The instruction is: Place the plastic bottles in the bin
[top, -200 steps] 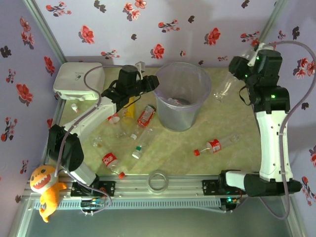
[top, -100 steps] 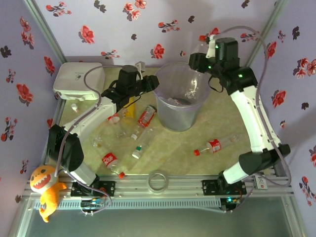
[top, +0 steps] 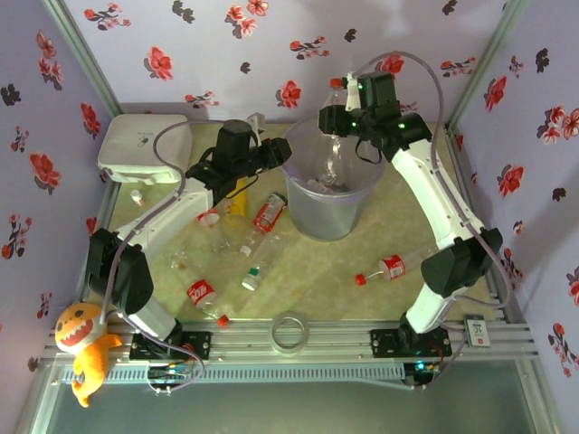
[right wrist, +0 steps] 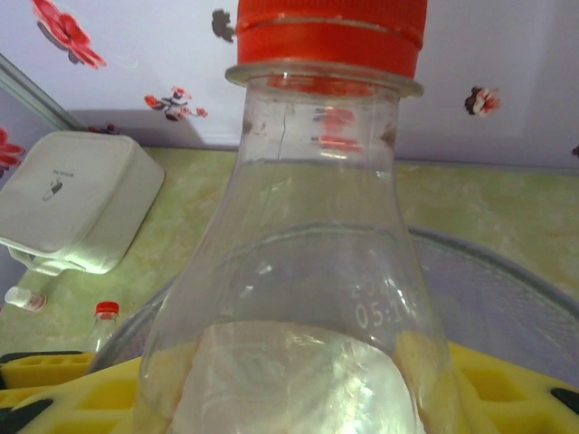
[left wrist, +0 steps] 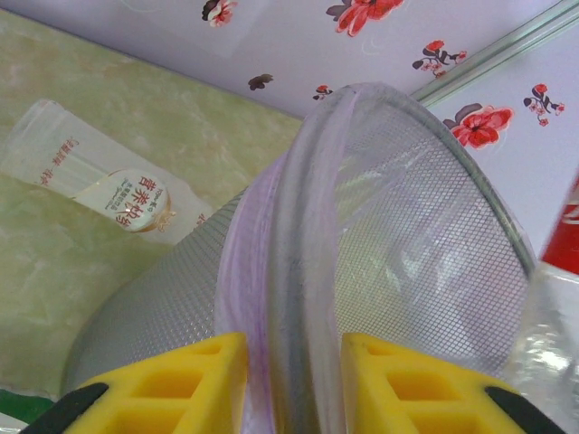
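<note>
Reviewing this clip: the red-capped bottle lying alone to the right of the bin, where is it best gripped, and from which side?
Grip the red-capped bottle around its red-labelled middle, coming straight down from above. It lies flat on the table, cap toward the near left, so the jaws should probably close across its long axis, on the round body.

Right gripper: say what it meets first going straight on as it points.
Beyond the bottle it grips, the right gripper points across the bin mouth. It would likely meet the bin's far rim or the flowered wall first; depth is unclear.
</note>
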{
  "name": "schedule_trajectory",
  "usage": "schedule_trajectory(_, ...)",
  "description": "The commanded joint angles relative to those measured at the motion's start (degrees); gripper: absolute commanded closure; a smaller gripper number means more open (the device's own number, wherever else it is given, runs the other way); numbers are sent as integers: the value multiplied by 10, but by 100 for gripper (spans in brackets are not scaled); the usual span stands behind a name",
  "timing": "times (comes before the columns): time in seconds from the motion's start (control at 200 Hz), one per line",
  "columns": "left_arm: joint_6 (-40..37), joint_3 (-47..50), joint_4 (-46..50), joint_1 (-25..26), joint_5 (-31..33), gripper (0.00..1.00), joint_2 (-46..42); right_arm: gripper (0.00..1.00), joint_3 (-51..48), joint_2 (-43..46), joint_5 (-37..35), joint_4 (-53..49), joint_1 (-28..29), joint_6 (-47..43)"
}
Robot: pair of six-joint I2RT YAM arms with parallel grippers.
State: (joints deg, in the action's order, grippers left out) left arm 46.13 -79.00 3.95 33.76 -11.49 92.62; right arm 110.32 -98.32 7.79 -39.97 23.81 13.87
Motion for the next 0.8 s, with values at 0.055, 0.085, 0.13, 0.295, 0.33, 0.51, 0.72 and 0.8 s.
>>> schedule_trajectory(0.055, 1, 12, 7, 5, 11, 68, -6, 53, -16, -3, 33, 13, 16, -13)
schedule_trajectory(0.085, 2, 13, 6, 4, 12, 68, -6, 53, -28, -3, 38, 14, 17, -12)
schedule_trajectory(0.13, 2, 13, 5, 4, 12, 68, -5, 52, -43, 0, 46, 16, 19, -10)
schedule_trajectory(0.295, 5, 15, 2, 5, 15, 68, -5, 51, -112, 16, 60, 32, 22, -2)
schedule_trajectory(0.33, 6, 16, 1, 4, 15, 68, -4, 50, -125, 19, 62, 37, 22, 1)
schedule_trajectory(0.51, 8, 15, 0, 4, 17, 68, -3, 44, -169, 21, 80, 51, 22, 11)
schedule_trajectory(0.72, 11, 17, -2, 5, 20, 68, -5, 29, -176, 10, 94, 50, 22, 11)
schedule_trajectory(0.8, 12, 18, -2, 5, 21, 68, -6, 26, -175, 7, 94, 47, 22, 10)
